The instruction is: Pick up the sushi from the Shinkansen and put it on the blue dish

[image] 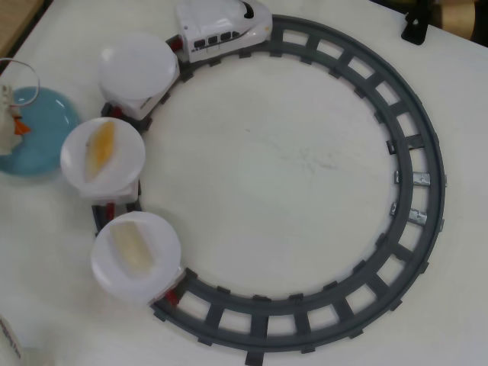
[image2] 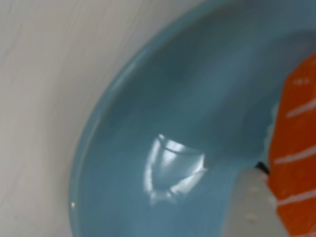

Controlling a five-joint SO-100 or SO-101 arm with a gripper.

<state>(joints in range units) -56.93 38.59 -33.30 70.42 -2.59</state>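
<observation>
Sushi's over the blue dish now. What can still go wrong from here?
1. The sushi sits at the wrist view's edge; whether it rests on the blue dish or hangs above is unclear, so a release might bounce it on the glossy surface.
2. In the overhead view the blue dish lies close to the nearest white plate; retreating carelessly might clip it.

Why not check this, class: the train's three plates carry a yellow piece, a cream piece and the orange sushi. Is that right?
Not quite. In the overhead view the plate nearest the train is bare; the other two carry the yellow piece and the cream piece. The wrist view shows the orange sushi over the blue dish instead.
</observation>
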